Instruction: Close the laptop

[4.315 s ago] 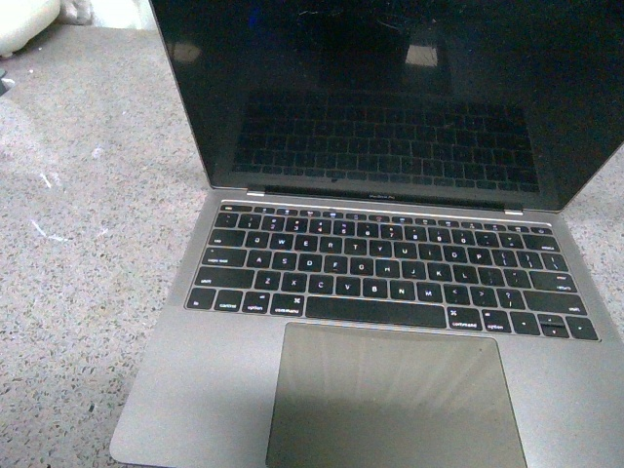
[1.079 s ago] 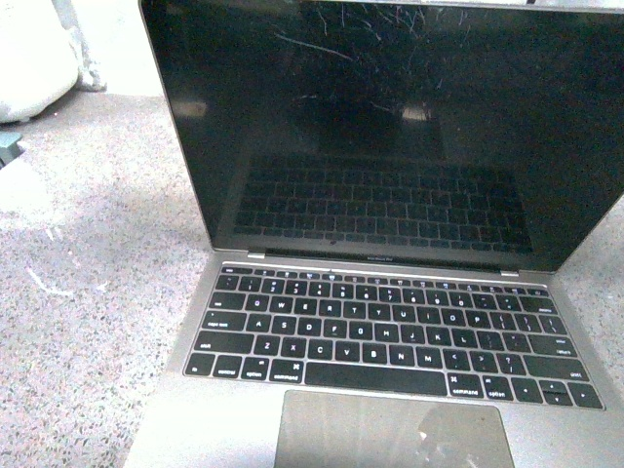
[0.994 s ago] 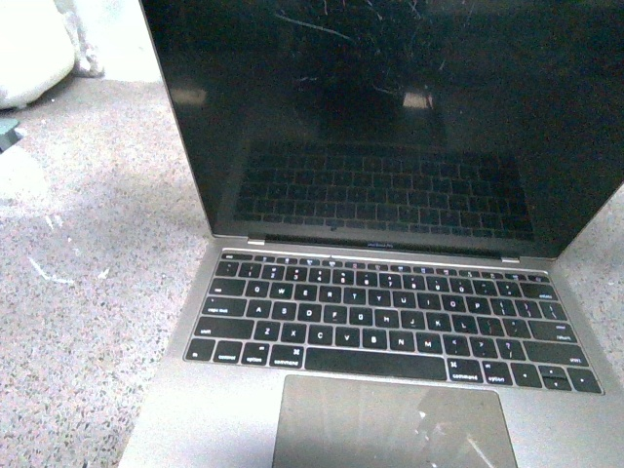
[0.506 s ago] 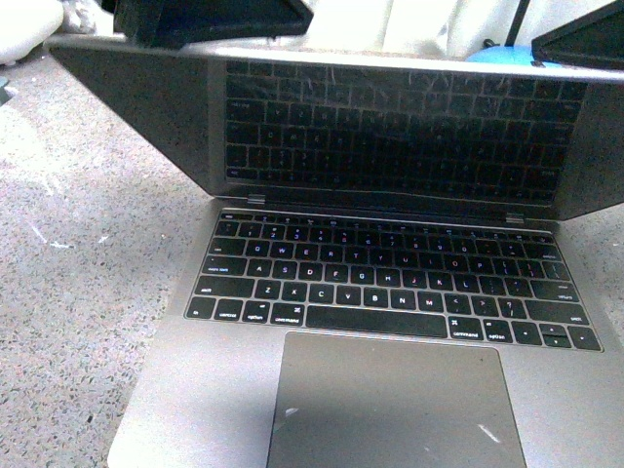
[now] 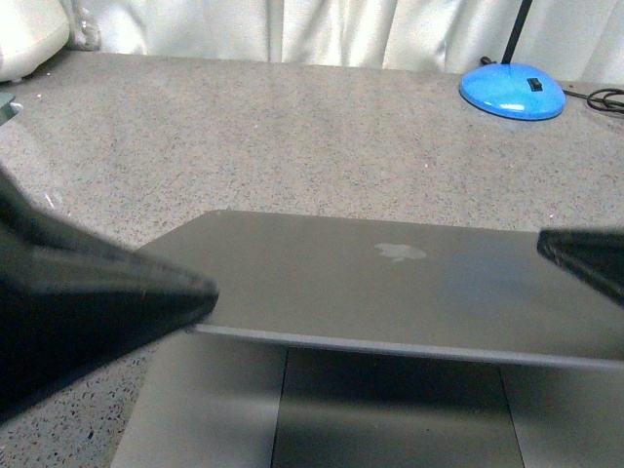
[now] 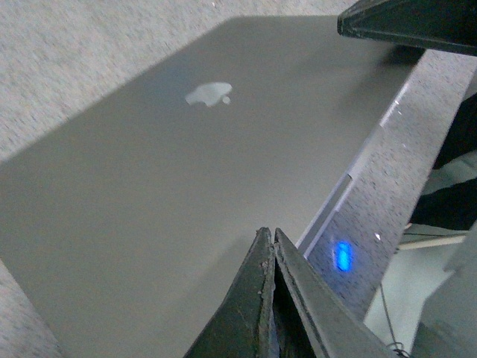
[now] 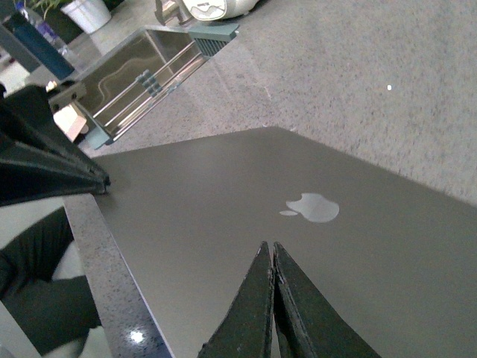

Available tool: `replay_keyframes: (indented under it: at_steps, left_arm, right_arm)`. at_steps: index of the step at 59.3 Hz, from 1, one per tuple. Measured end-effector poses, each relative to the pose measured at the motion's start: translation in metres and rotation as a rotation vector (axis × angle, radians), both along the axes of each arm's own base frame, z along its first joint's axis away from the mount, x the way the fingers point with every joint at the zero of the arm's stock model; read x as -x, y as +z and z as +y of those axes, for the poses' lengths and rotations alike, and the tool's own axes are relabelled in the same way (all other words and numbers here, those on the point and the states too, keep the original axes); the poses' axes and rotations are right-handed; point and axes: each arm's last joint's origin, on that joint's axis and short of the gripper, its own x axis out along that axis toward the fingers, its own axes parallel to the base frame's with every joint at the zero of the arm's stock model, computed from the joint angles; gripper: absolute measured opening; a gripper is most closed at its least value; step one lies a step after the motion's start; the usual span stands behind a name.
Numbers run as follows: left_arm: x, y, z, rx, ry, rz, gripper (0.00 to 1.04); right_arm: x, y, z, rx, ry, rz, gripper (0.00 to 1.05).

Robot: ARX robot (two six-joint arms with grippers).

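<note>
The space-grey laptop [image 5: 322, 283] sits on the speckled table with its lid partly closed, a wide gap left above the palm rest and trackpad [image 5: 390, 409]. The silver apple logo [image 5: 400, 252] faces up. The keyboard and screen are hidden. My left gripper [image 5: 207, 292] is shut, its tip at the lid's front left edge. My right gripper [image 5: 542, 244] is shut over the lid's right side. In the left wrist view the shut gripper [image 6: 270, 233] points at the lid [image 6: 171, 171]. In the right wrist view the shut gripper [image 7: 268, 246] rests near the logo [image 7: 313, 207].
A blue lamp base [image 5: 512, 90] with a black stem and cable [image 5: 595, 96] stands at the back right. A white curtain [image 5: 292, 29] hangs behind the table. A white object [image 5: 29, 39] sits far left. A metal rack [image 7: 141, 82] stands beyond the laptop.
The lid has swung down from wide open to partly closed, hiding the keyboard. Both grippers have come down with it and now fill the sides of the front view.
</note>
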Motion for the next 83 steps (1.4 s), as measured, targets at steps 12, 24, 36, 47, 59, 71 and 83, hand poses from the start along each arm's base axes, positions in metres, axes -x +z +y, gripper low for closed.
replay_keyframes:
  at_steps: [12,24,36,47,59,71,83]
  left_arm:
    - [0.023,-0.024,0.004,0.010,0.008,0.063,0.04]
    - [0.025,-0.016,0.004,0.071,0.111,0.012,0.04]
    - [0.025,0.057,0.029,0.319,0.402,-0.136,0.04]
    - [0.076,0.062,0.073,0.524,0.595,-0.062,0.04]
    - [0.092,0.023,0.091,0.585,0.749,0.025,0.04]
    - [0.092,0.020,0.082,0.476,0.892,-0.257,0.04]
    - [0.092,-0.004,0.081,0.166,1.034,-0.488,0.04]
  right_arm:
    - [0.031,-0.020,0.000,-0.088,-0.100,0.079,0.01]
    - [0.034,-0.016,-0.009,-0.035,-0.335,0.070,0.01]
    - [0.038,0.057,-0.039,0.215,-0.774,-0.301,0.01]
    - [0.086,0.080,-0.041,0.279,-0.956,-0.558,0.01]
    - [0.085,0.030,-0.029,0.356,-0.959,-0.491,0.01]
    - [0.087,0.039,-0.027,0.317,-0.888,-0.499,0.01]
    - [0.087,0.029,-0.036,0.323,-0.872,-0.439,0.01]
